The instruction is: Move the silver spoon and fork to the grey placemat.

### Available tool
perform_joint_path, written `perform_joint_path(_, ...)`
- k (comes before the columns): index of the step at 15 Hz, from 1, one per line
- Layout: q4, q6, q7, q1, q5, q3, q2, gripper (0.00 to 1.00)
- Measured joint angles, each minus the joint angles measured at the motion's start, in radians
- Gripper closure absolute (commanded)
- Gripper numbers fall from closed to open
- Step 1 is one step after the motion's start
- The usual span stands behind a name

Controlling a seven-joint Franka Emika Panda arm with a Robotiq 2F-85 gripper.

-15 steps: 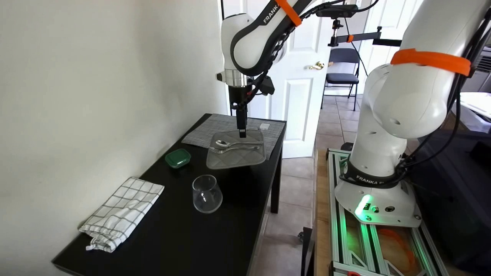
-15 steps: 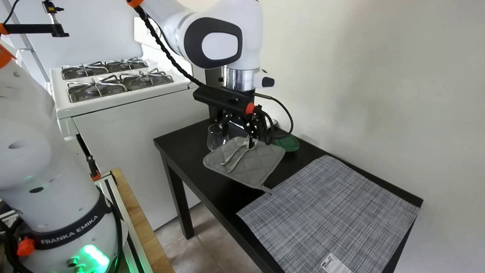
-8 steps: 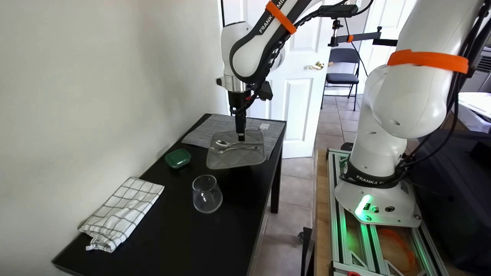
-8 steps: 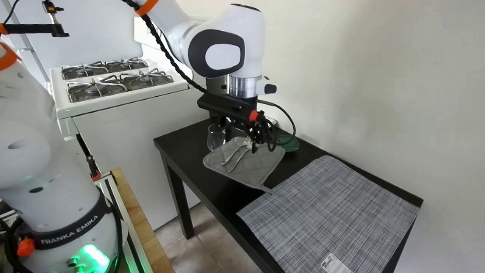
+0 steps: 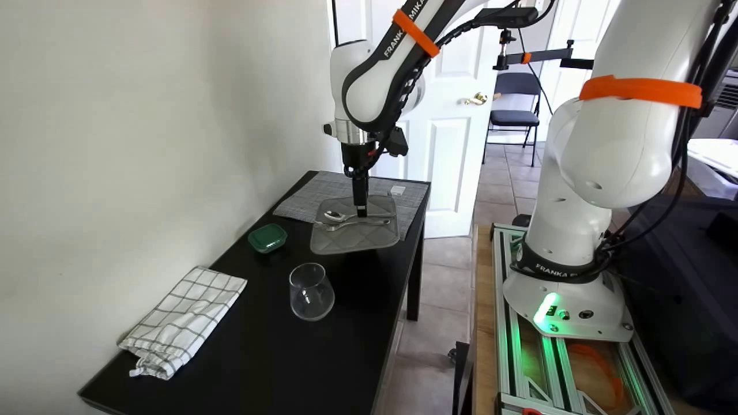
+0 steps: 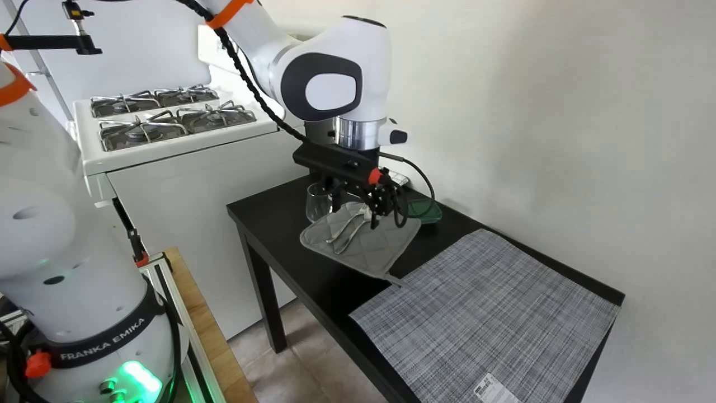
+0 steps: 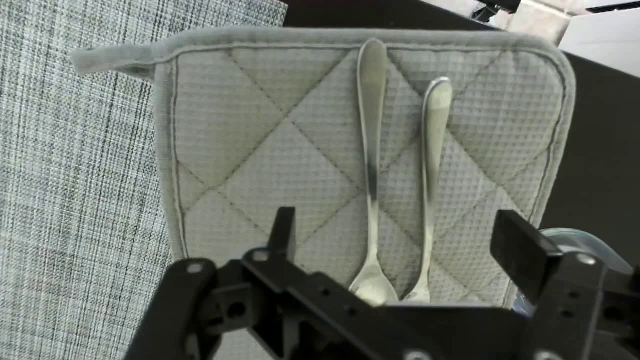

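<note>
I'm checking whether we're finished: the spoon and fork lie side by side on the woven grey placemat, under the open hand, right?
Not quite: the wrist view shows the spoon and fork lying side by side under the open hand, but on the quilted grey pad, not the woven grey placemat.

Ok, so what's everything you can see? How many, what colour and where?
spoon: 1, silver, on the potholder
fork: 1, silver, beside the spoon
potholder: 1, grey, between the glass and the placemat
placemat: 1, grey, at one end of the table
glass: 1, clear, standing on the table
container: 1, green, on the table near the wall
cloth: 1, white with grey checks, on the table
table: 1, black, along the wall
stove: 1, white, near the table's other end
chair: 1, dark, in the background
door: at least 1, white, behind the table
gripper: 1, black, over the potholder, open
arm: 1, white, beside the table
</note>
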Motion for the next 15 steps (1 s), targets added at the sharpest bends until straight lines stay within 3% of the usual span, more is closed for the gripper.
perform_joint_path(4, 0.005, 0.0, 0.0, 0.016, 0.043, 0.023, 0.005, 0.0)
perform_joint_path(7, 0.006, 0.0, 0.0, 0.029, 0.073, 0.041, 0.01, 0.08)
perform_joint_path(11, 0.007, 0.0, 0.0, 0.038, 0.085, 0.054, 0.023, 0.34)
perform_joint_path(13, 0.01, 0.0, 0.0, 0.038, 0.087, 0.058, 0.03, 0.42)
perform_joint_path(15, 0.014, 0.0, 0.0, 0.038, 0.087, 0.06, 0.038, 0.4)
